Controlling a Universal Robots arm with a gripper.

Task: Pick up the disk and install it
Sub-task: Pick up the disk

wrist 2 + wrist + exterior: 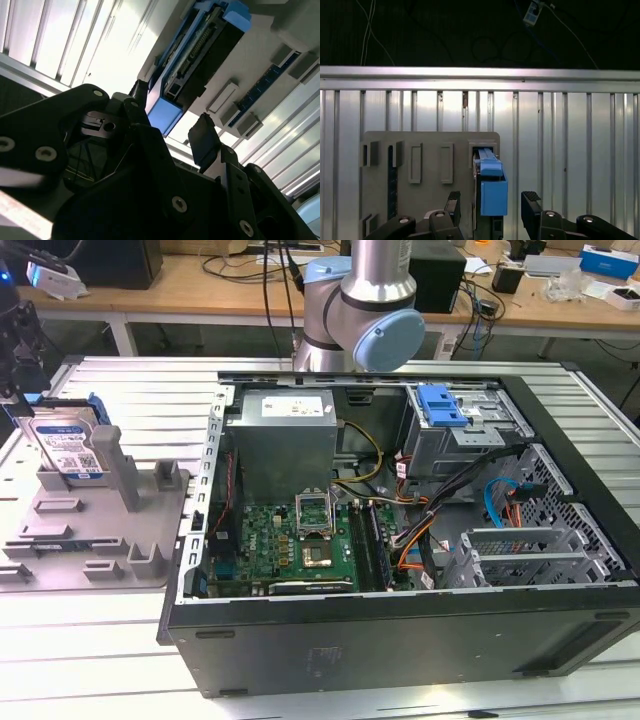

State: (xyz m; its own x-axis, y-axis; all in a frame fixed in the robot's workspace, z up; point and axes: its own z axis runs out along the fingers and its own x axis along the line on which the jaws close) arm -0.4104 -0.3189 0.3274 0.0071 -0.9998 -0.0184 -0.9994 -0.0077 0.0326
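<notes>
We see the disk (pixel 68 445) upright in a grey holder (pixel 100 530) at the exterior view's left; in both wrist views the pincer (pixel 491 202) gapes wide astride it, not touching.

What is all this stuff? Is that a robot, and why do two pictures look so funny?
Yes, it is a robot arm working at a metal table. One picture comes from a camera standing off to the side. The other two come from little cameras riding on the arm's wrist, so they look past its own black fingers. On the table lies an opened computer case with its green circuit board showing. Beside it, on the exterior view's left, a grey tray holds a disk standing upright, silver with a blue frame. The fingers are open, one on each side of the disk, not squeezing it yet. So nothing is held.
</notes>
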